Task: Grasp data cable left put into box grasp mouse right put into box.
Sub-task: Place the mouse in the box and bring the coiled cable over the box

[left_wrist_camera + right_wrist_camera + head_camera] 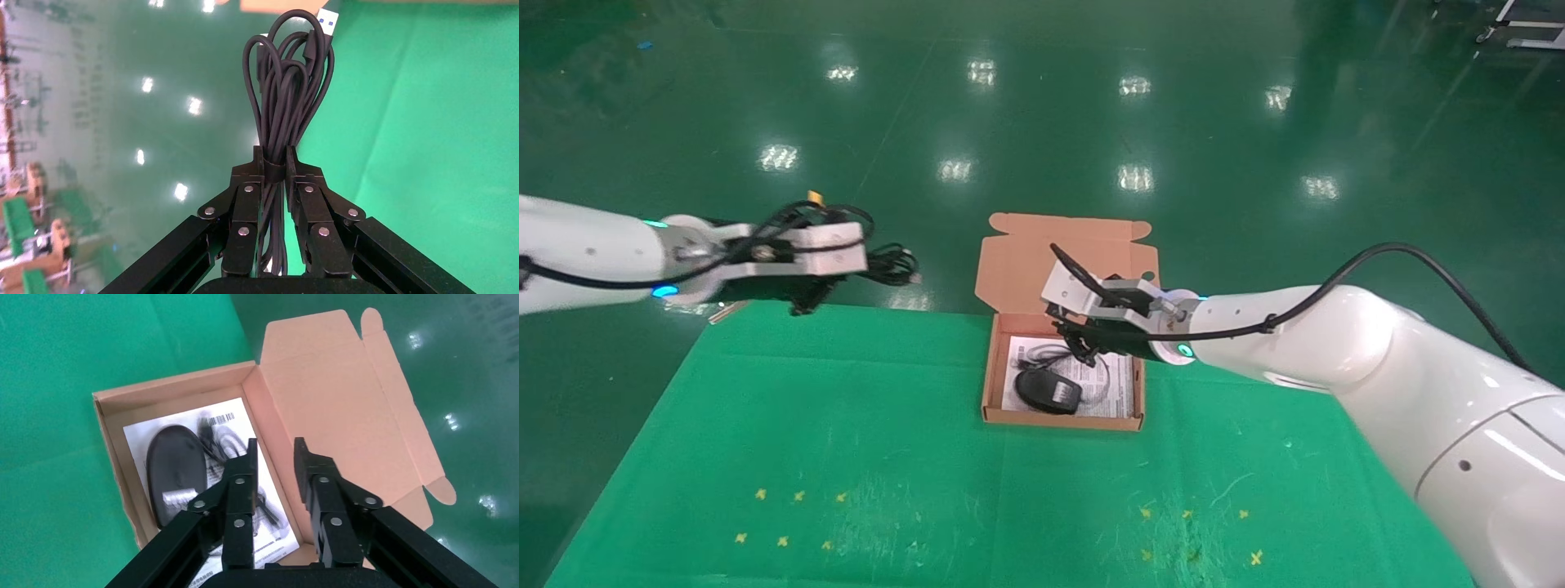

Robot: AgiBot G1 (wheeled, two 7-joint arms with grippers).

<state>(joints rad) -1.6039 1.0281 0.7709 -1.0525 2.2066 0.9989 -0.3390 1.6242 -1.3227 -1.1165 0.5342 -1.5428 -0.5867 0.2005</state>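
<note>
The left gripper (272, 168), a black two-fingered claw on a white arm, is clamped on the data cable (287, 92), a thin black cable coiled into a long flat bundle. It pinches the bundle at its tied middle, which likely keeps the loops from spilling apart. In the head view this gripper (807, 304) hangs well to the left of the box (1001, 384), a shallow brown cardboard mailer, past the far edge of the green table cloth (846, 441), with the cable (887, 265) pointing toward the box. The cable is not yet in the box.

The right gripper (273, 459) hovers above the box (177, 386), its fingers apart and holding nothing. Below it, on the white printed sheet (229, 419), lies the mouse (174, 468), a small black oval, with its thin cord (1042, 355) looped beside it. The mouse (1048, 391) sits in the near half of the box, so that part of the task looks done. The hinged tabbed lid (1066, 253) is folded back, leaving the tray open for the cable.
</note>
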